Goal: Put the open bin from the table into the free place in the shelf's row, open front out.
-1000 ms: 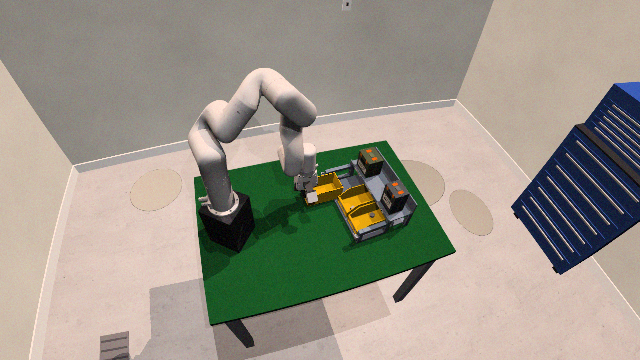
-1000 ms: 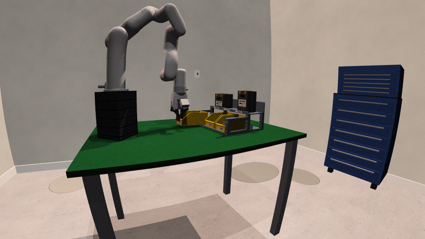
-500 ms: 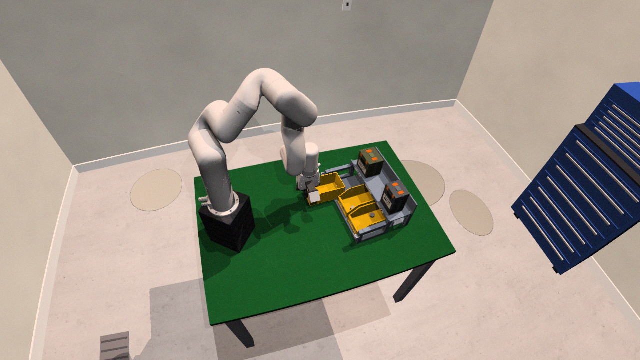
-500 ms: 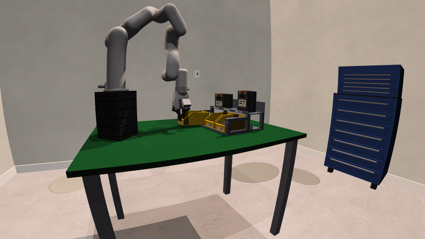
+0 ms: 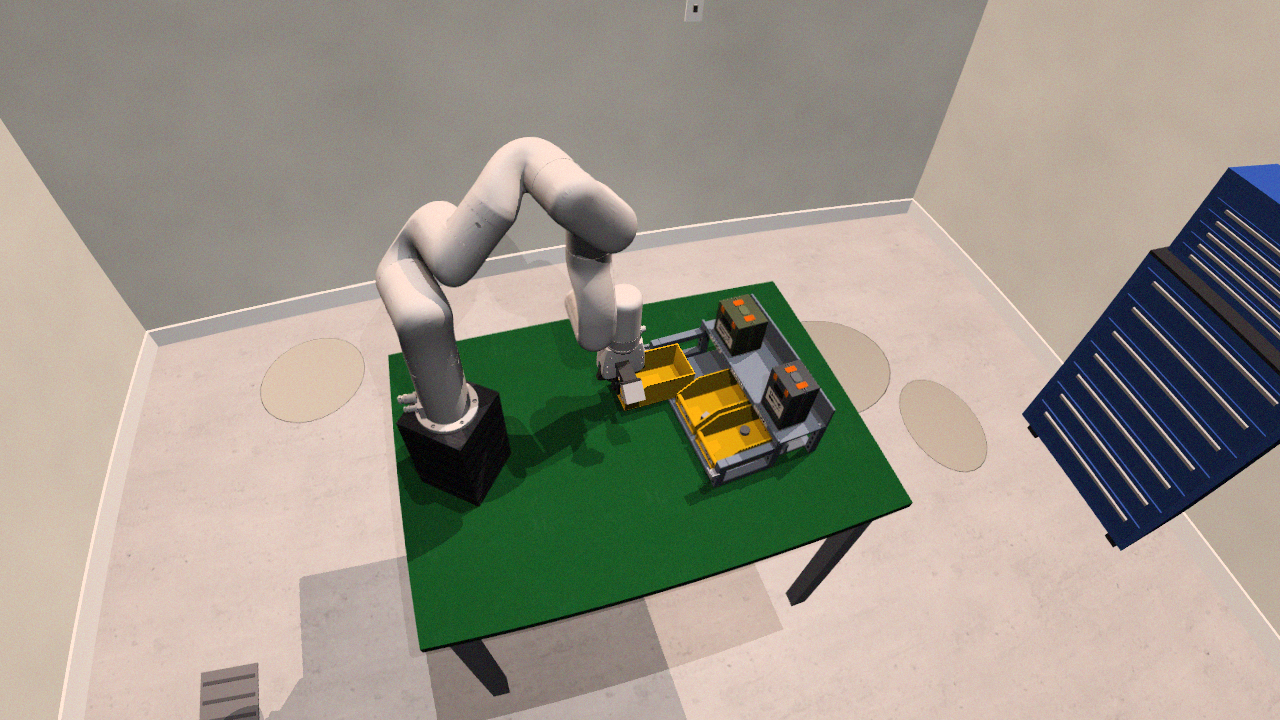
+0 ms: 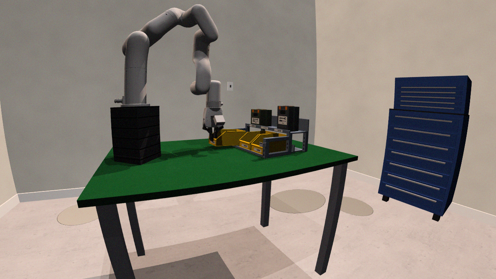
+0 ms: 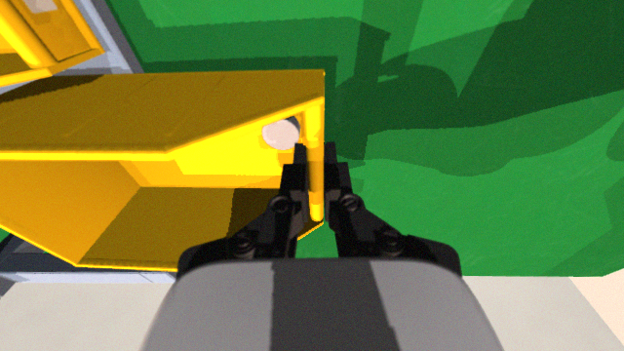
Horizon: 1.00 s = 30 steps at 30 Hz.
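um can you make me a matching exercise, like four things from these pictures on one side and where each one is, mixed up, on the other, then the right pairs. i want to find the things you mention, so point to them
1. hand [image 5: 617, 394] [image 6: 212, 136] [image 7: 315, 160]
2. round pale part [image 7: 281, 134]
3. two dark cases [image 5: 741, 326] [image 5: 792, 394] [image 6: 260, 117] [image 6: 287, 117]
4. blue cabinet [image 5: 1172, 376] [image 6: 421, 155]

A. on the shelf's upper board
B. on the floor
C. shut on the held bin's front wall
D. inside the held bin

Pairs: 1-C, 2-D, 3-A, 4-B

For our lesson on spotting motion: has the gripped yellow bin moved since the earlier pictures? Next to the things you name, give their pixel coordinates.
Yes; the gripped yellow bin [image 5: 666, 380] [image 6: 230, 137] [image 7: 146, 114] shifted slightly toward the shelf [image 5: 756, 358] [image 6: 277, 154].
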{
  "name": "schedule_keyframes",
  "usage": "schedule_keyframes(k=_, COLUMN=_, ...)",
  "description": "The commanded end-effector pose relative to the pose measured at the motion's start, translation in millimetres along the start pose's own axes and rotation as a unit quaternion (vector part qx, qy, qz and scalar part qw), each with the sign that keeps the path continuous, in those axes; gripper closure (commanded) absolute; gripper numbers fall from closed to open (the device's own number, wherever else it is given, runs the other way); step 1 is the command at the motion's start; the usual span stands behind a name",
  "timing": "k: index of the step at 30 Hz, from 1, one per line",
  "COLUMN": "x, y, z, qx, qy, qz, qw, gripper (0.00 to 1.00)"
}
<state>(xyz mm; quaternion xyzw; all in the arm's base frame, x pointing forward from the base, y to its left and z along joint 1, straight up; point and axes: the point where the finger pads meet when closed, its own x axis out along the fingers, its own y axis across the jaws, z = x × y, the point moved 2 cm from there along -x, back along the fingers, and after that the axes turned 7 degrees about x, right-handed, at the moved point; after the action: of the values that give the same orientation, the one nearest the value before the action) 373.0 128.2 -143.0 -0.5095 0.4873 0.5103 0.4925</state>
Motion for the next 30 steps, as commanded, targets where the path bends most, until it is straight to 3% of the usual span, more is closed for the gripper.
schedule_keyframes(k=1, x=-1, y=-1, z=0, qx=0.000, qy=0.000, qz=-0.001, qw=1.000, gripper=1.00)
schedule_keyframes(k=30, x=-1, y=-21, z=3, qx=0.000, qy=0.000, qz=-0.001, qw=1.000, gripper=1.00)
